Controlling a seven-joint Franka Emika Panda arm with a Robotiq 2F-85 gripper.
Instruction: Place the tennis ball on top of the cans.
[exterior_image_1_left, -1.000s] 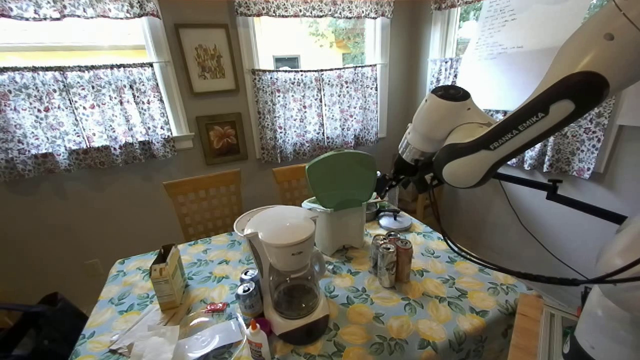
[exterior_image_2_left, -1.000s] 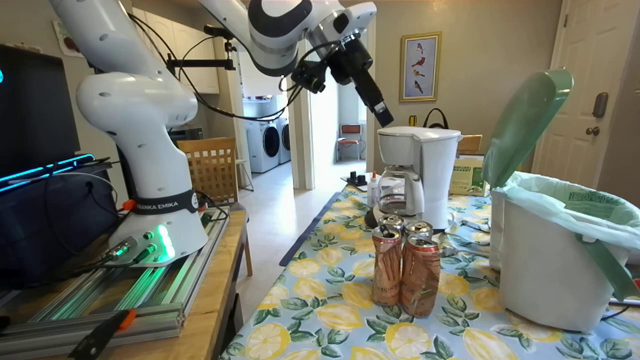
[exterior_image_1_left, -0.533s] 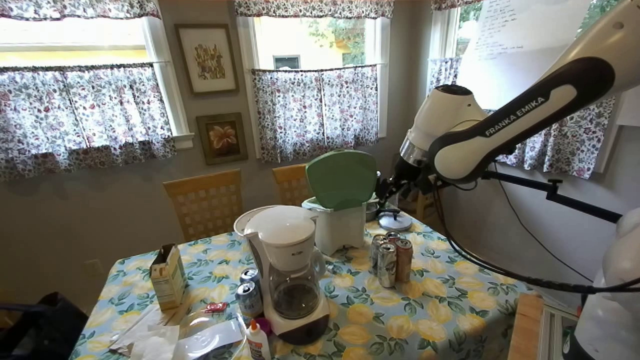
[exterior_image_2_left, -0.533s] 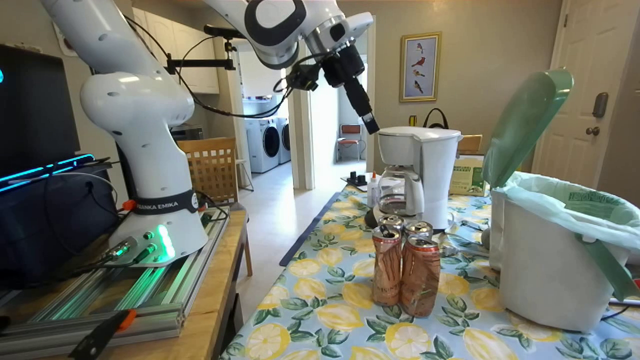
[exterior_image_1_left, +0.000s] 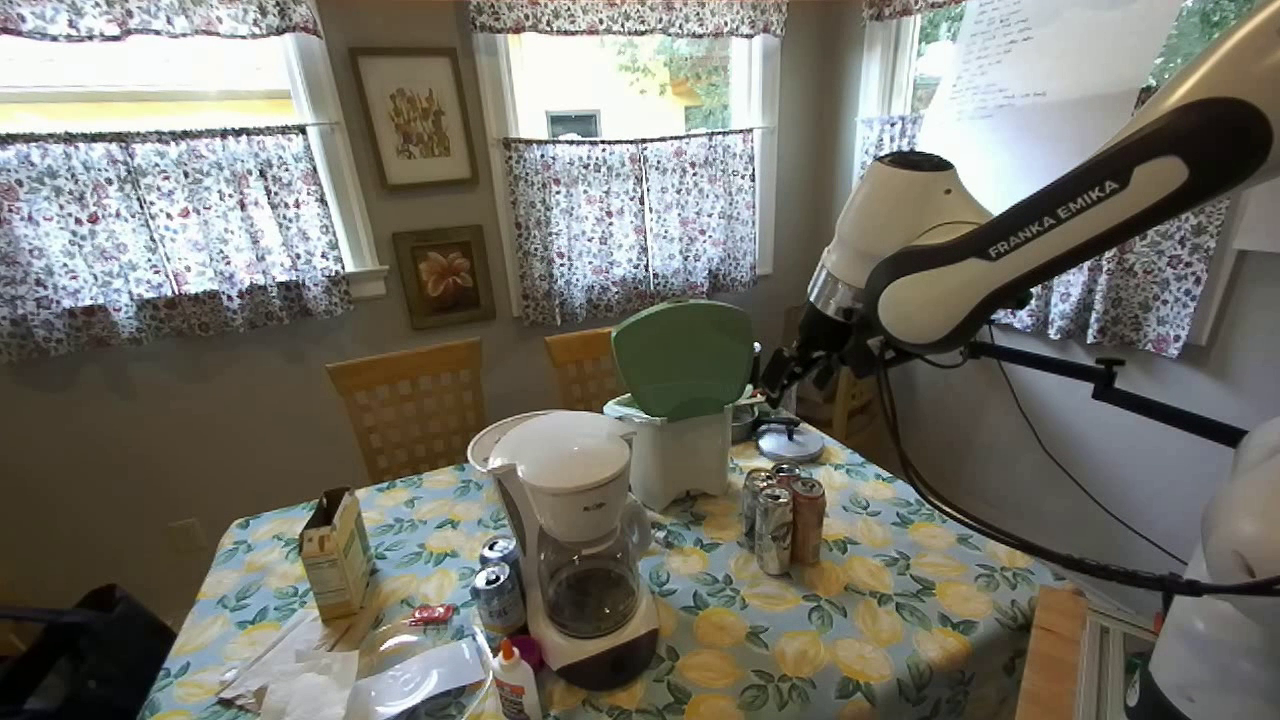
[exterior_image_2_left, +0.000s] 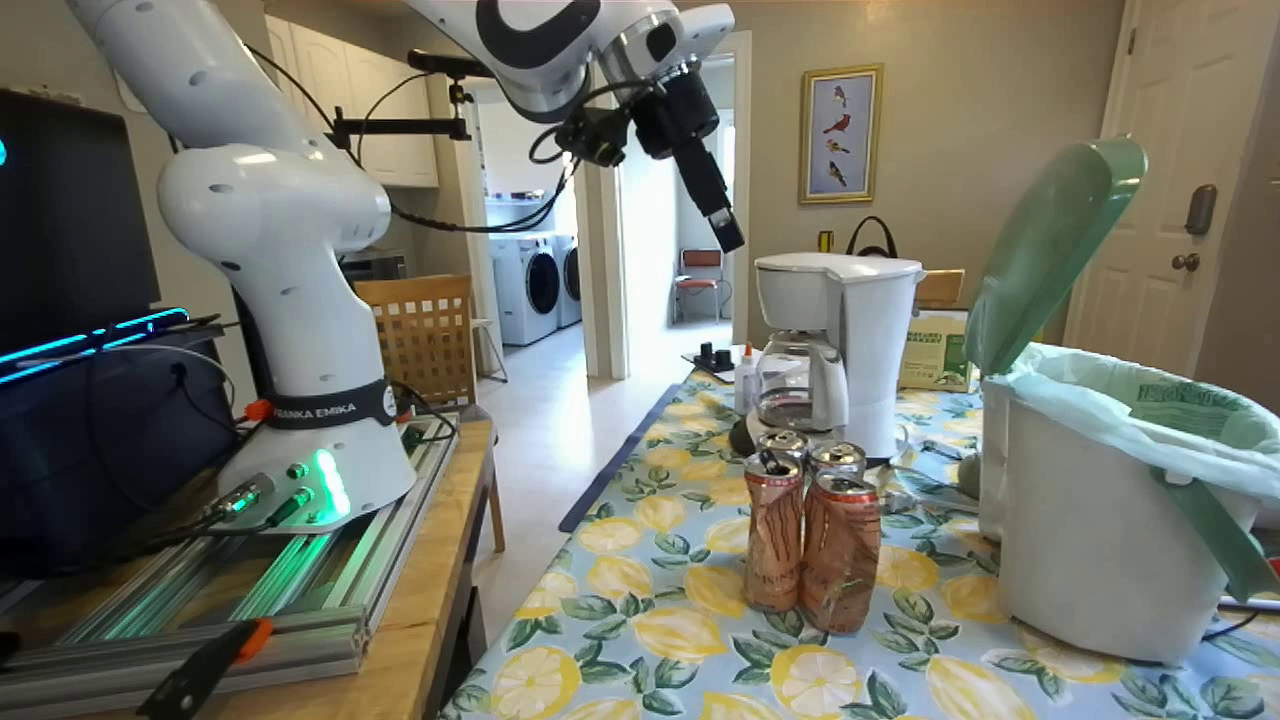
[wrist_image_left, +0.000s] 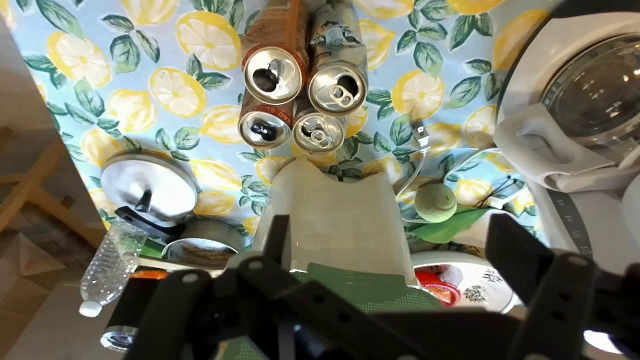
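The tennis ball (wrist_image_left: 435, 202) lies on the tablecloth between the bin and the coffee maker in the wrist view, beside a white cable and a green sheet. A small part of the tennis ball (exterior_image_2_left: 968, 476) shows at the bin's edge in an exterior view. The cans (wrist_image_left: 302, 85) stand upright in a tight group with open tops bare. They show in both exterior views (exterior_image_1_left: 783, 518) (exterior_image_2_left: 812, 540). My gripper (wrist_image_left: 390, 239) is open and empty, its fingers wide apart. It is high above the table, away from cans and ball, in both exterior views (exterior_image_1_left: 775, 385) (exterior_image_2_left: 730, 235).
A white bin (exterior_image_2_left: 1100, 530) with a raised green lid (exterior_image_1_left: 683, 360) stands beside the cans. The tall coffee maker (exterior_image_1_left: 585, 500) stands on their other side. A pot lid (wrist_image_left: 150, 187), a pot (wrist_image_left: 202, 245) and a patterned bowl (wrist_image_left: 480, 285) lie around the bin.
My gripper has drawn back toward the robot's base, dipping and then rising slightly. A bit of the tennis ball has come into view beside the bin. The cans have not moved.
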